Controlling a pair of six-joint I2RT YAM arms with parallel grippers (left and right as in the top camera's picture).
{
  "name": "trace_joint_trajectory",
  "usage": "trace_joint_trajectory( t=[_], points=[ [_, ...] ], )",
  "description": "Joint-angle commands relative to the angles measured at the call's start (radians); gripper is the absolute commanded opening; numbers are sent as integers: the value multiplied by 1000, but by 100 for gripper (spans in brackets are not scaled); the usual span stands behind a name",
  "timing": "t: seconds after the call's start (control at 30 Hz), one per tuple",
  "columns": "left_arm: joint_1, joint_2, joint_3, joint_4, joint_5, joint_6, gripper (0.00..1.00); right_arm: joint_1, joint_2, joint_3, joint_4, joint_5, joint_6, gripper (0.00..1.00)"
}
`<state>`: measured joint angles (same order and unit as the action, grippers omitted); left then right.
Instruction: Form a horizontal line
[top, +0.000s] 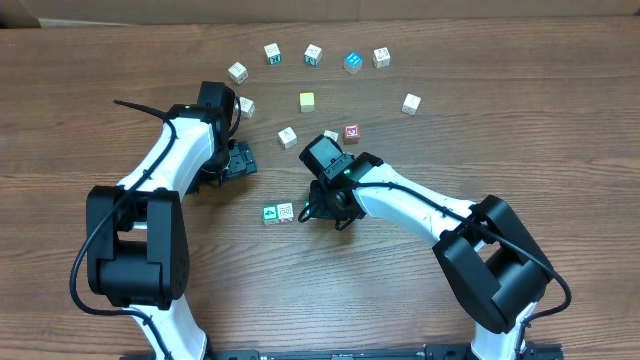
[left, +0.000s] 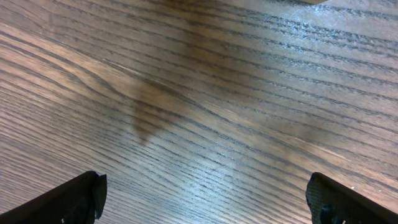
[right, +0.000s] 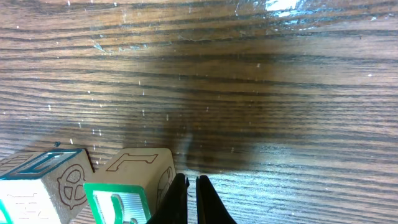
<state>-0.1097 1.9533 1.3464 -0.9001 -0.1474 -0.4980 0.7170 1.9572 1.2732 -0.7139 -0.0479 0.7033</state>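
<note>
Row (top: 278, 212): two cubes side by side.
Right gripper (right: 191, 199): fingers together, empty, just beside green "L" cube (right: 130, 186).
Left gripper (left: 202, 196): fingers apart, empty.
Risk: sideways swing could nudge that cube askew.

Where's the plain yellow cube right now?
In the overhead view, the yellow cube sits alone at the far middle of the table, just nearer than the arc cube, with the pale cube and red-faced cube closer to the arms.

Left tool (left: 205, 193): jaws held spread wide.
Right tool (right: 192, 186): jaws held pressed together.
Right arm (top: 420, 200): stretched leftward to centre.
</note>
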Motion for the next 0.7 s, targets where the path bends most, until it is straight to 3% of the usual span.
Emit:
trace_joint_trajectory(
  t=[0.0,0.67],
  points=[
    [-3,10,-3,11,-13,-3,100,3,-16,-5,2,8,4,4],
    [-2,10,-3,18,-12,-3,100,3,-16,-5,32,8,34,5]
  ],
)
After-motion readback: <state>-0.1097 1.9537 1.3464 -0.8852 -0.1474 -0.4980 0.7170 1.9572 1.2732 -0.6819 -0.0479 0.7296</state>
